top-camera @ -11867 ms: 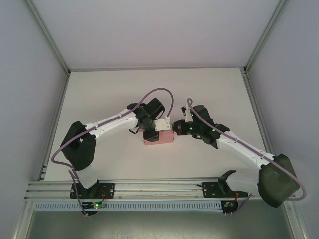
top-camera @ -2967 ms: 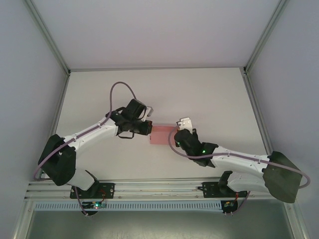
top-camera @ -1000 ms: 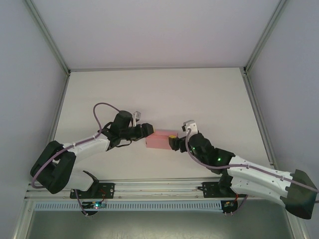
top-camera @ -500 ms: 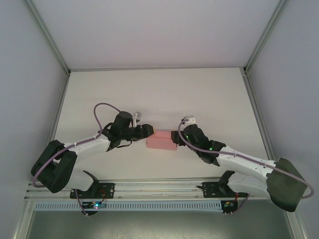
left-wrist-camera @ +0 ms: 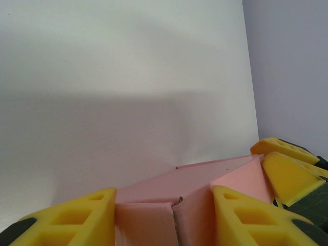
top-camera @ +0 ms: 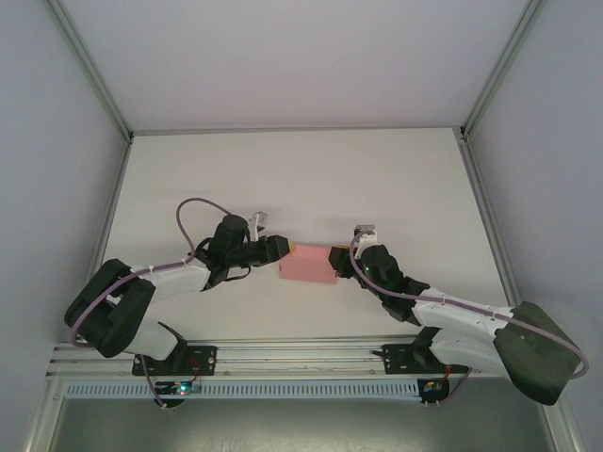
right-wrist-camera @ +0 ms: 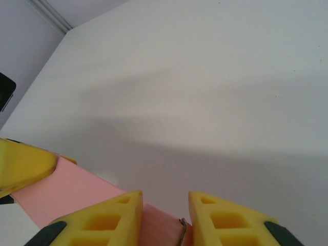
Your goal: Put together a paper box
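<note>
White bench (top-camera: 377,179) is seen from above, the paper box (top-camera: 309,266) held between left pincer (top-camera: 281,250) and right pincer (top-camera: 336,259). Left wrist: one box end is clamped between half-open fingers (left-wrist-camera: 77,215). Right wrist: a corner is pinched, fingers (right-wrist-camera: 102,218) nearly closed.

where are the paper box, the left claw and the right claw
paper box (top-camera: 309,266), top view, middle of its pink top face
left claw (top-camera: 281,248), top view, between its yellow fingertips
right claw (top-camera: 336,258), top view, between its yellow fingertips
</note>
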Robot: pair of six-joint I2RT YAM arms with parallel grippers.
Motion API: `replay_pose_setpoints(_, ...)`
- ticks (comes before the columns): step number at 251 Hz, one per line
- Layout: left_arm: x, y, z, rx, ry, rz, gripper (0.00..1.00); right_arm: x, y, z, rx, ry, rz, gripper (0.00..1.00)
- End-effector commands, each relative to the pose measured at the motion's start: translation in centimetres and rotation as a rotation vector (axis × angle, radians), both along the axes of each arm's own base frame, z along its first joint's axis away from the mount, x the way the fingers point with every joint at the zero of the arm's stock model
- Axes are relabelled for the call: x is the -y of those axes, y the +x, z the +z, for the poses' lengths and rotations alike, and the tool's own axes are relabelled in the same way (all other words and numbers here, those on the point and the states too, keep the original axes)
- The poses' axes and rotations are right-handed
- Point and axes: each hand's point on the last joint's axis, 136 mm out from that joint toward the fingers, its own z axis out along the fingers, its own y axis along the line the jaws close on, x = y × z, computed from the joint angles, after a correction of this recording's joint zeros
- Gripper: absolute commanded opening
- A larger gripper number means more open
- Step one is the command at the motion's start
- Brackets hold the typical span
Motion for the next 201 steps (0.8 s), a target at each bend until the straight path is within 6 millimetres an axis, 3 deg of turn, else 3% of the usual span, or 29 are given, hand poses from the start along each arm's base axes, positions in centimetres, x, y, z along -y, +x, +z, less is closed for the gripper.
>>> replay_pose_setpoints(1, -3.6, -5.9, -9.1, -0.305, 0.207, -0.004, 0.02, 4.1, -4.6, -9.9, -0.269, -0.241, 0.014, 0.25)
replay_pose_setpoints(46, -3.9, -6.5, -9.9, -0.274, 0.192, -0.015, 0.0, 3.0, -4.8, -9.3, -0.182, -0.203, 0.064, 0.2)
replay_pose_setpoints(130, -1.5, -6.6, -10.1, -0.226, 0.058, -0.127, 0.0, 2.2, -4.8, -8.8, -0.133, -0.23, 0.111, 0.16)
replay_pose_setpoints(168, -0.8, -6.3, -9.0, -0.196, 0.06, -0.18, 0.0, 1.5, -4.5, -7.3, -0.093, -0.224, 0.133, 0.16)
replay_pose_setpoints(201, -0.6, -5.3, -6.6, -0.126, 0.11, -0.198, 0.01, 1.1, -4.1, -5.4, -0.057, -0.215, 0.137, 0.17)
